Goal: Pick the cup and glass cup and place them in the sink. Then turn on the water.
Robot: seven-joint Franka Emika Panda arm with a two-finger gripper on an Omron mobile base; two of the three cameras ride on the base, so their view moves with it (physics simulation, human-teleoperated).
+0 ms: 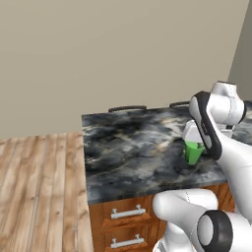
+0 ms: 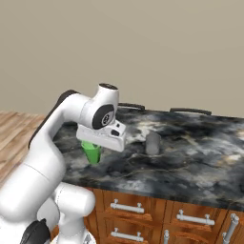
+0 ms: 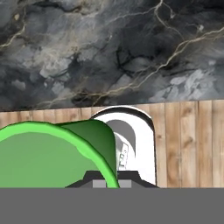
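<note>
While jaws sit clamped on the rim of the green cup, it hangs off the hand above the floor in front of the dark marble tabletop near its front edge, rim up, long axis approx. vertical, base tilted a bit. Grey glass cup stands upright on tabletop, well apart from the green one.
</note>
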